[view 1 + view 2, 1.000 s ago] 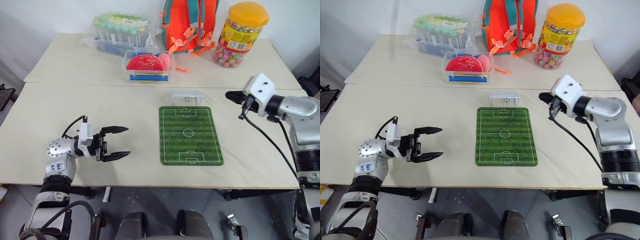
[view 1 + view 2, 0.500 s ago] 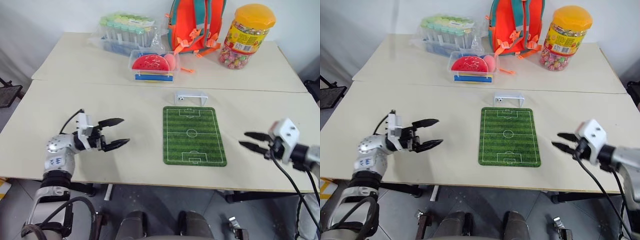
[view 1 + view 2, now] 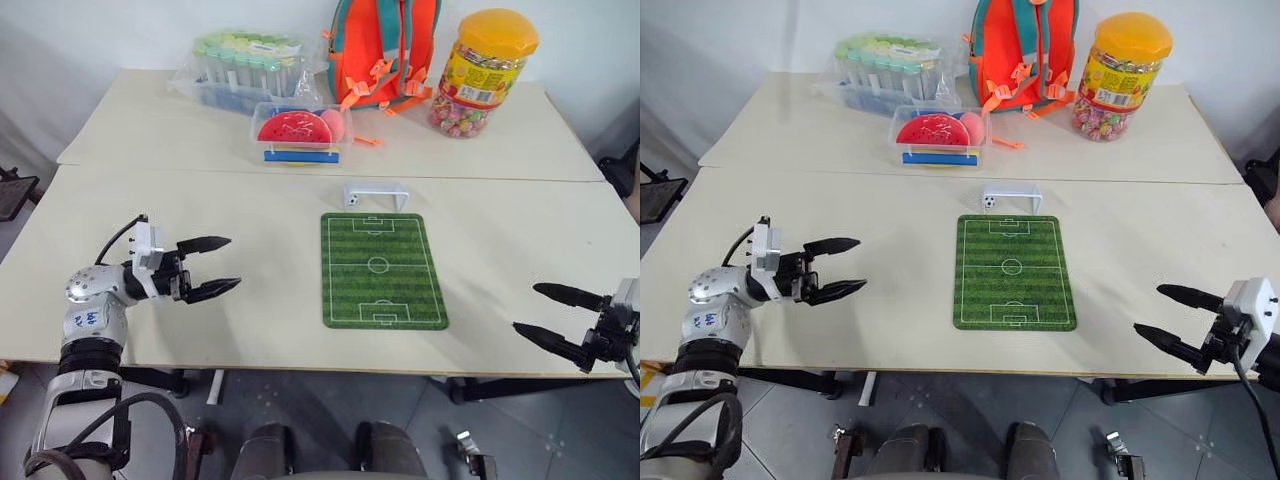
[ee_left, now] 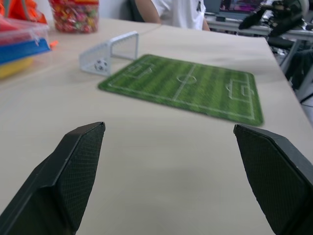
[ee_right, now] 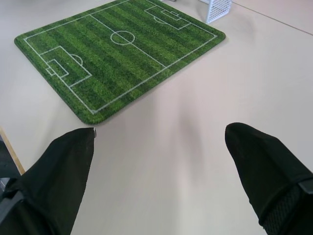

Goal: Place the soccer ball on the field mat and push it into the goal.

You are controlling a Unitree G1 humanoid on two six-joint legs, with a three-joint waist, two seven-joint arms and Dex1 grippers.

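Beige counter (image 3: 200, 180) carries everything, with the green field mat (image 3: 383, 269) flat near its front edge and the small white goal (image 3: 375, 195) just beyond the mat's far end. Since a second ago the right hand (image 3: 1175, 320) has drawn back from beside the goal to the counter's front right corner and spread its fingers wide; the left hand (image 3: 212, 268), also spread and empty, hovers well left of the mat. Judging by this, the push looks finished. The left wrist view gives the best proof: the soccer ball (image 4: 100, 64) sits inside the goal frame, which the right wrist view cuts off.
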